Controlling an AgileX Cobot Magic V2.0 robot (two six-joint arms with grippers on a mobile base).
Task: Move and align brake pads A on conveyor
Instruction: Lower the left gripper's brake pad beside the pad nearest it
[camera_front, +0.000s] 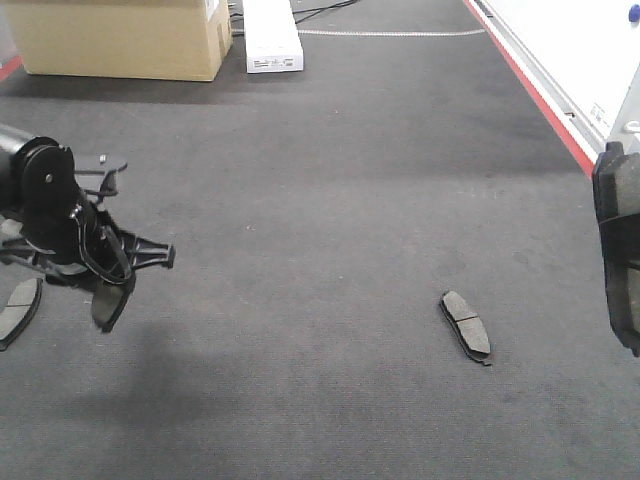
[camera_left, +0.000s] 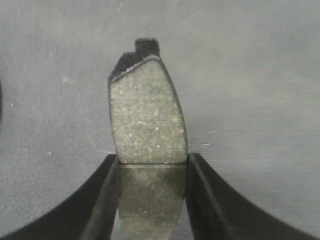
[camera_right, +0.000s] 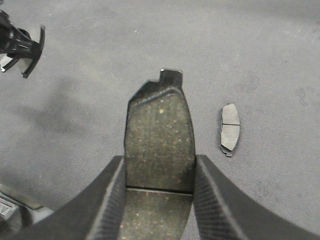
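So you've got the big dark conveyor (camera_front: 330, 150) filling basically the whole shot, and both arms are already loaded. Your right end effector (camera_right: 159, 175) is pinching a brake pad (camera_right: 159, 135) across its narrow width, long axis sticking straight out ahead of the jaws, held up off the belt. Your left end effector (camera_left: 152, 170) is doing the same with its own pad (camera_left: 147, 120), also clamped on the sides, tab end pointing away.

The relation that matters, I'd say: the loose pad on the belt (camera_front: 466, 325) lies just to the side of and a bit ahead of the right arm's pad, long axis running roughly the same way in the wrist view. Right arm is clearly the nearer one; left is well apart, over on the far side. A fourth pad (camera_front: 18, 310) lies at the left edge, near the left arm.

Pads look speckled grey-brown on the face, centre groove, black backing with a little tab.
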